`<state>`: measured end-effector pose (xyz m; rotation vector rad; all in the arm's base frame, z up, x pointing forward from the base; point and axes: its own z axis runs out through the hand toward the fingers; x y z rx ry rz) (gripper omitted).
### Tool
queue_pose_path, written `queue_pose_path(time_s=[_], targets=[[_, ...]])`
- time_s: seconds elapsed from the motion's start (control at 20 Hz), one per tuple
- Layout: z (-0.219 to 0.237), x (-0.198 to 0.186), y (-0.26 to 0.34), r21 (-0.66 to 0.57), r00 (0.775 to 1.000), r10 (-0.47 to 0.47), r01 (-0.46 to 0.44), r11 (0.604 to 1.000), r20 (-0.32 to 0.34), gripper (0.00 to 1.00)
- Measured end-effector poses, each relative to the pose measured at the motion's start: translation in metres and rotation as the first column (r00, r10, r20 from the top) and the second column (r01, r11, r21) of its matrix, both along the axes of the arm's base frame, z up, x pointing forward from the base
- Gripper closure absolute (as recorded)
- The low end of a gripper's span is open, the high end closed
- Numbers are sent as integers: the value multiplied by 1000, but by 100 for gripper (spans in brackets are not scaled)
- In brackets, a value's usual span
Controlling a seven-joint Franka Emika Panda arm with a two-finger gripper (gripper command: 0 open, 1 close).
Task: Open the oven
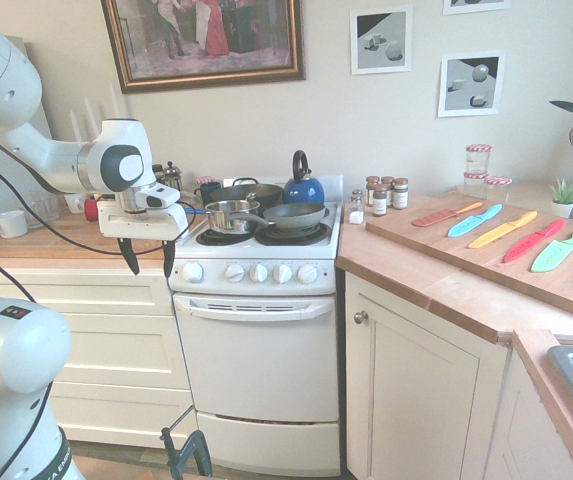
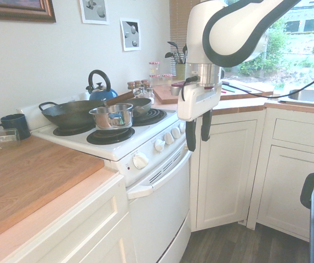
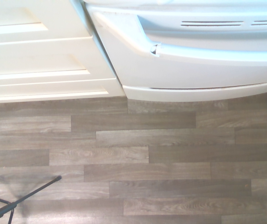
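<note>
"White metal, and that's your target, operator?"

"Yes, you want the oven, the freestanding cooker set between the cream drawers and the cream cabinet door. Its door looks closed."

"Nearest first, then. How does your claw stand?"

"You have it pointing down, its two fingers spread with nothing between them. In the second exterior view it hangs in front of the cooker, apart from the door handle."

"So which step are you on?"

"You're at the approach, I'd judge; no grip on the handle is made. Next you need to come down and line up with that wide curved bar, one finger behind it if the gap allows, then close and draw the door outward and down in an arc."

"What should you mind on the way?"

"Your fingers could catch the white knobs, which sit in a row just above the handle. Come in from the front, below them."

"And farther back?"

"On the hob you have a steel saucepan, a dark wok and a blue kettle behind. A jerky pull might rattle those, so you'd best ease the door."
</note>
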<state>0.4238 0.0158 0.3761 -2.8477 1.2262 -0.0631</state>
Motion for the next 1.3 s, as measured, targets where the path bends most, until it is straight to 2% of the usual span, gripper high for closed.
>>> queue_pose_path(time_s=[0.15,0.3,0.4,0.5,0.7,0.85,1.0,1.3], targets=[[-4,-1,-4,1,1000,-16,16,1000,-8,0],[-23,2,-25,-46,993,-114,113,992,-7,0],[-49,5,-48,-101,984,-175,174,980,-9,0],[-83,6,-67,-116,981,-191,189,975,-13,0],[-148,11,-91,-117,986,-165,167,979,29,0],[-174,25,-105,-112,986,-142,151,982,84,0],[-180,52,-102,-105,986,-92,107,989,140,0],[-166,106,-91,-86,979,-52,70,994,196,0]])
